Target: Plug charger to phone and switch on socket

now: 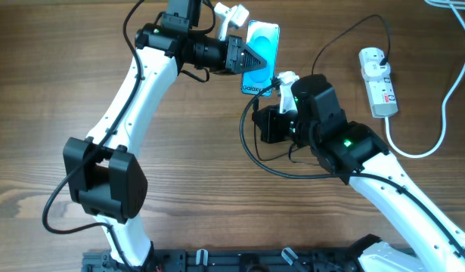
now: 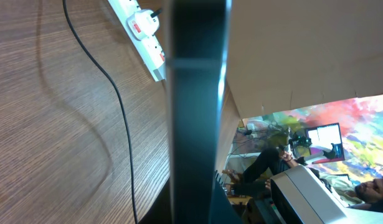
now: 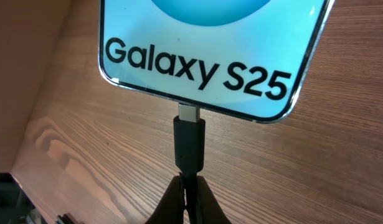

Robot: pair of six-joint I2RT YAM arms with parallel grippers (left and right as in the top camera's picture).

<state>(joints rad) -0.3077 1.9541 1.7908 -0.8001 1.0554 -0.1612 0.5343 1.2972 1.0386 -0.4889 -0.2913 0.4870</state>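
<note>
Partly hidden by the left claw gripping it, the glossy phone meets the matte black charger, pinched in the right claw above the woodgrain tabletop.

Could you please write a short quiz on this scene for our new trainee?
1. Fill in: the phone screen reads "Galaxy ___".
2. True or false: the adapter is plugged into the socket.
3. What are the jaws of the right gripper shut on? A phone; B connector; C socket.
Key: 1 S25; 2 true; 3 B.
</note>
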